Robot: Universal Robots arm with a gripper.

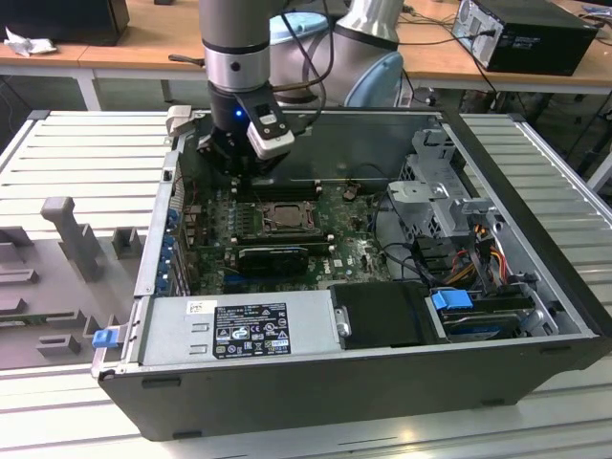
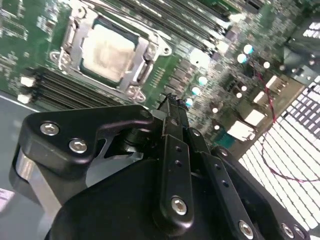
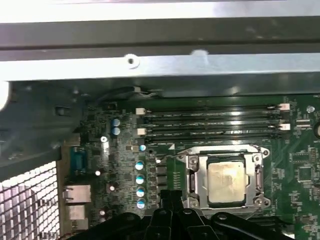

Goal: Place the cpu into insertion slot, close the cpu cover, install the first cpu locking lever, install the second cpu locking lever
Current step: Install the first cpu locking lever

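Since the fingertips of the gripper (image 2: 171, 102) meet with no gap and nothing between them, the arm carries no load. It hangs above the green motherboard (image 3: 300, 175), just off one edge of the insertion slot (image 3: 189, 161) and touching nothing there. In the exterior view the gripper (image 1: 239, 158) sits to the slot's left and farther back.

The cpu (image 3: 226, 182) lies flat inside the slot, its pale metallic top facing up and framed on all sides in both wrist views. The cpu cover (image 3: 200, 182) looks to be lying down around the chip, its opening showing the top. I cannot tell whether the locking levers along the slot's sides are hooked.

The long black memory slots (image 3: 210, 122) run beside the slot, with the case wall (image 3: 150, 65) beyond them.

By my judgement the chip is light, stiff and thin, with a smooth top that gives little friction and a delicate underside. It is best held by two opposite edges, level. The cover looks like thin springy sheet, to be pressed on its frame, never on the chip.
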